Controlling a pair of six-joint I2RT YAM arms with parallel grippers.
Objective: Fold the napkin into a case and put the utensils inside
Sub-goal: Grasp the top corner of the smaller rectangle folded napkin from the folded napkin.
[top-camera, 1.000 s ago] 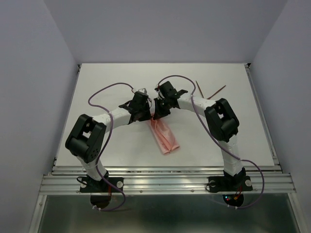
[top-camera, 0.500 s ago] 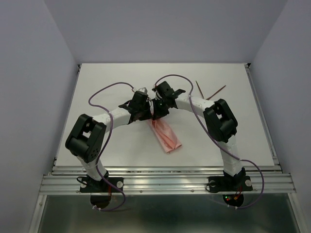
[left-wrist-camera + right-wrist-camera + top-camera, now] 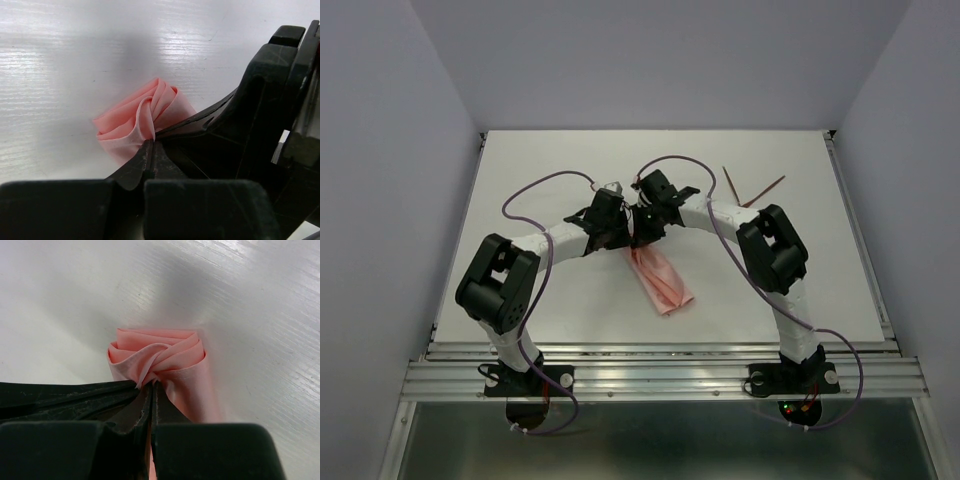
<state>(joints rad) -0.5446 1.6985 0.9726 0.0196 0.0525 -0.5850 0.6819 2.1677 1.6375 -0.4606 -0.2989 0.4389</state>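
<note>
Surface (image 3: 520, 180): white and flat, carrying the cloth and the sticks; both arm bases stood at its near edge.
Arms (image 3: 545, 242): both bent inward and met over the middle of the surface, with purple cables (image 3: 535, 185) looping above them.
Napkin (image 3: 661, 283): a salmon-pink cloth folded into a narrow oblong, lying near the middle of the surface and slanting toward the near edge and slightly right. Its far end was lifted and bunched into layered, curled folds, as seen in both wrist views (image 3: 145, 112) (image 3: 165, 357). No stick showed in it.
Left fingers (image 3: 148, 150): pressed together, clamped on a fold at the bunched end of the napkin.
Right fingers (image 3: 151, 390): likewise pressed together, pinching the same bunched end, just beside the left pair (image 3: 632, 240).
Utensils (image 3: 766, 187): two thin reddish-brown sticks lying bare near the far right corner of the surface, angled toward each other and well apart from the napkin. The right arm's forearm lay between them and the cloth.
</note>
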